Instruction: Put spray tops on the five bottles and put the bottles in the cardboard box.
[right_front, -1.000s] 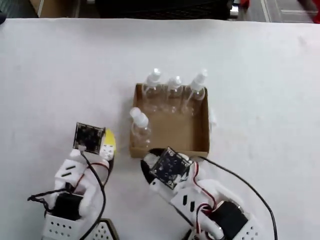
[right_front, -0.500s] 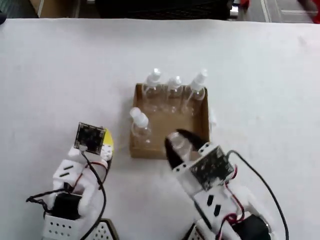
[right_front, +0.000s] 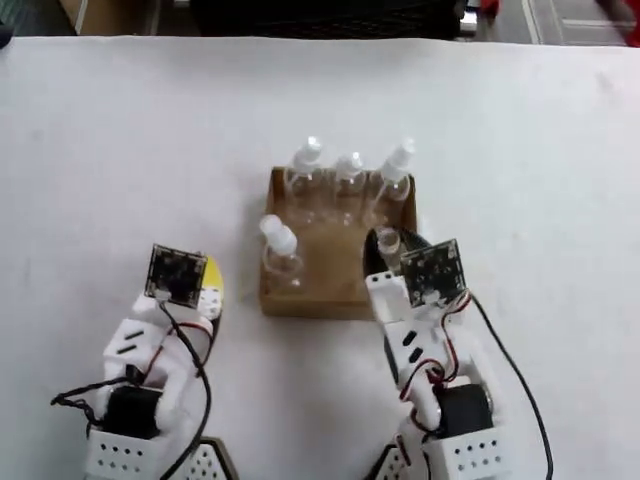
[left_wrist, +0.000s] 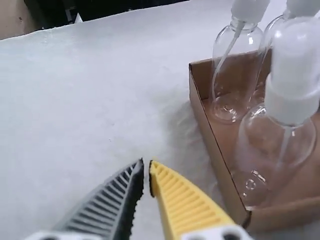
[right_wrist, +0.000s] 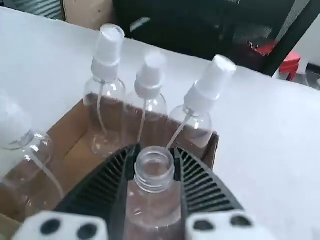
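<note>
Clear plastic bottle with an open screw neck and no spray top (right_wrist: 151, 200) sits between the black fingers of my right gripper (right_wrist: 154, 151), which are closed snug just under its rim. It hangs over the right side of the brown cardboard box (right_front: 300, 305). It looks empty, so I think it is light, smooth, slippery and easy to squash; the hard neck is the best place to hold. A row of three clear bottles with white spray tops (right_wrist: 147, 100) stands close behind, easy to bump, and a fourth capped bottle (right_front: 280, 255) stands at the left wall. Bare box floor lies between. My left gripper (left_wrist: 146, 170) is closed on nothing, beside the box over the white table (right_front: 120, 130).
</note>
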